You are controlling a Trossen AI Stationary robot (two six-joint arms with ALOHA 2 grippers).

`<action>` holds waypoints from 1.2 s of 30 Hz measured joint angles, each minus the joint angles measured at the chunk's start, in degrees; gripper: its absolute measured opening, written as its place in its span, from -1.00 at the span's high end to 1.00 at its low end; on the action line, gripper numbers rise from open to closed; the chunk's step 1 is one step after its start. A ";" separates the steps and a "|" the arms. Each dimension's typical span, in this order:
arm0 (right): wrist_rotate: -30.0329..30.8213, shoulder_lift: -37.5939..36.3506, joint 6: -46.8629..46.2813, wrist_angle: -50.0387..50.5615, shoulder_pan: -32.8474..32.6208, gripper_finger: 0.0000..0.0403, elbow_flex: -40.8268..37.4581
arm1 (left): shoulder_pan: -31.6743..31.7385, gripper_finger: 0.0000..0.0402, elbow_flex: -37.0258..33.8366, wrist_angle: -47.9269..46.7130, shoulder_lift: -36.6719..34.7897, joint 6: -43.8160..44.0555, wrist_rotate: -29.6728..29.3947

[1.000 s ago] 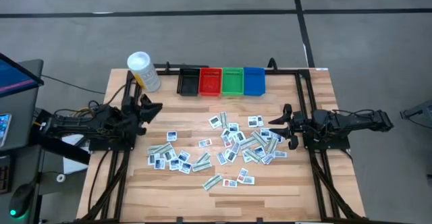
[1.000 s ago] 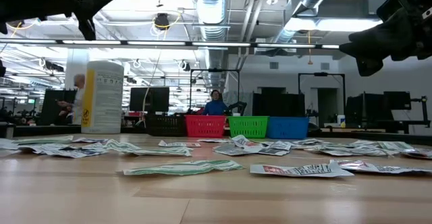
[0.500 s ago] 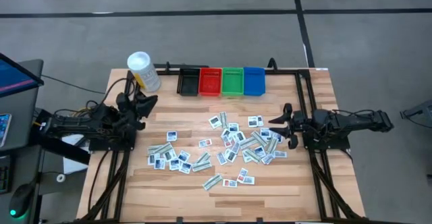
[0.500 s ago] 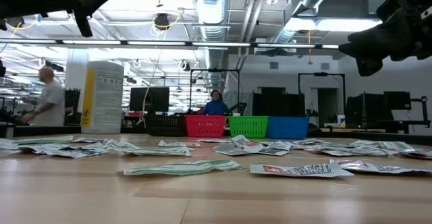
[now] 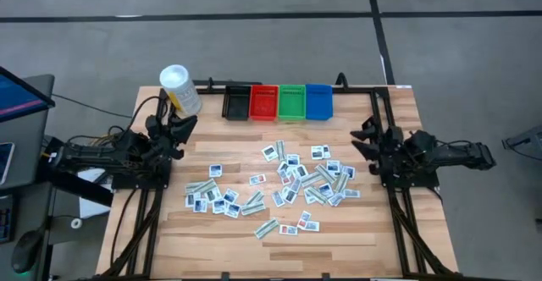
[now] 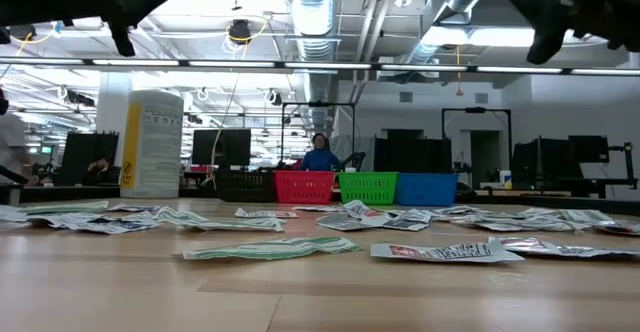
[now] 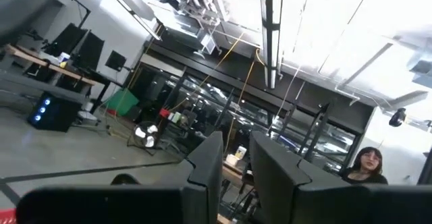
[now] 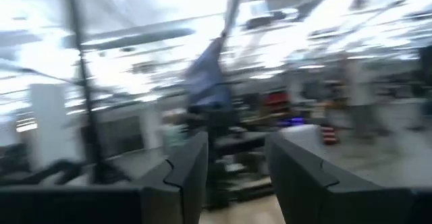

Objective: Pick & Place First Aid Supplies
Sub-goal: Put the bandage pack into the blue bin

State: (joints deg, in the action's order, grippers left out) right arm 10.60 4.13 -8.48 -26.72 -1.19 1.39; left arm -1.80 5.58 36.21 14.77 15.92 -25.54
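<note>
High view, left to right. Found the left gripper (image 5: pixel 181 128) over the table's (image 5: pixel 220 233) left edge, toward the back-left corner, just beside the white-capped yellow bottle (image 5: pixel 179 89) and aimed past it, out over the room. Noted its fingers (image 7: pixel 205 164) in the left wrist view as narrowly parted, with nothing between them.

Placed the first aid packets (image 5: pixel 288 176) loose across the middle of the table, from left of centre nearly to the right edge, all flat and many overlapping. Counted none inside the black bin (image 5: pixel 236 101), red bin (image 5: pixel 263 101), green bin (image 5: pixel 292 101) or blue bin (image 5: pixel 318 101) lined up along the back edge. Read the pale-green strips as lying at mixed angles, so no single long axis to line up on; judged each would need its own wrist turn.

Found the right gripper (image 5: pixel 362 138) over the right edge, fingers (image 8: pixel 188 171) moderately apart and empty. Judged the right arm the nearer: thickest cluster just to its left and slightly toward the front, against a thinner scatter right of and frontward from the left gripper.

Saw both grippers raised well clear of the tabletop in the low view, both wrist cameras facing the room rather than the wood. Reckoned either arm must pitch down before any pick.
</note>
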 joint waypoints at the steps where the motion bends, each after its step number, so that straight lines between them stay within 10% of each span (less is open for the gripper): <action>1: 2.30 0.02 -0.01 0.13 0.71 0.29 0.00 | -0.02 0.62 0.00 0.84 0.78 0.00 -0.55; 13: 17.88 1.75 -11.71 0.69 8.85 0.29 -0.04 | 6.35 0.62 0.00 16.67 18.06 -0.41 -8.54; 28: 11.57 19.81 -6.43 21.96 5.83 0.29 11.67 | 15.58 0.62 15.16 18.18 45.26 2.55 23.91; 36: 9.62 31.29 -5.41 38.91 5.70 0.29 21.73 | 15.58 0.62 18.29 9.61 47.86 0.92 29.05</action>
State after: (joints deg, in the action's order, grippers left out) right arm 20.22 35.43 -13.89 12.19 4.51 23.12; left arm 13.78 23.88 45.82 62.64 16.84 3.51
